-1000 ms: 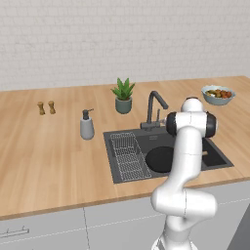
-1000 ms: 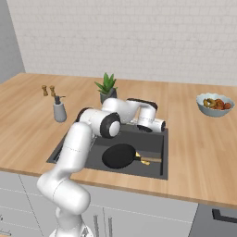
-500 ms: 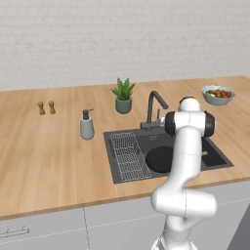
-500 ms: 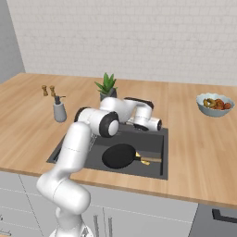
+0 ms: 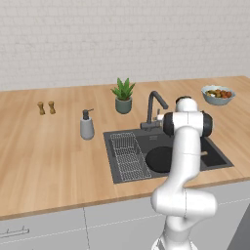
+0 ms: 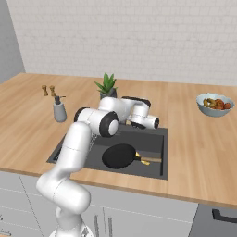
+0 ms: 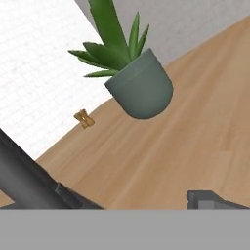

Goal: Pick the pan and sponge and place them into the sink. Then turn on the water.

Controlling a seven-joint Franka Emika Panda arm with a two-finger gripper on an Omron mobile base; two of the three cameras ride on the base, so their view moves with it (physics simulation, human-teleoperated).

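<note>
The black pan (image 5: pixel 157 159) lies flat in the dark sink (image 5: pixel 215 157), its wooden handle (image 6: pixel 149 160) pointing toward the right wall of the basin (image 6: pixel 155 139). In the right base view the pan (image 6: pixel 119 156) sits below and in front of my hand. My gripper (image 6: pixel 152 122) hovers above the back rim of the sink, next to the faucet (image 5: pixel 155 101), well above the pan. In the hand view a dark fingertip (image 7: pixel 210 200) rises at the lower right, with bare counter between the jaws: the gripper is open and holds nothing. The sponge is hidden.
A wire rack (image 5: pixel 128 156) fills the sink's left side. A potted plant (image 5: pixel 123 97) stands behind the faucet, close ahead in the hand view (image 7: pixel 141 90). A grey soap dispenser (image 5: pixel 87 126) and two small shakers (image 5: pixel 46 108) stand to the left, a fruit bowl (image 5: pixel 218 94) at the far right.
My hand has shifted only slightly by the faucet. The pan lies where it was, and the jaws stay wide.
</note>
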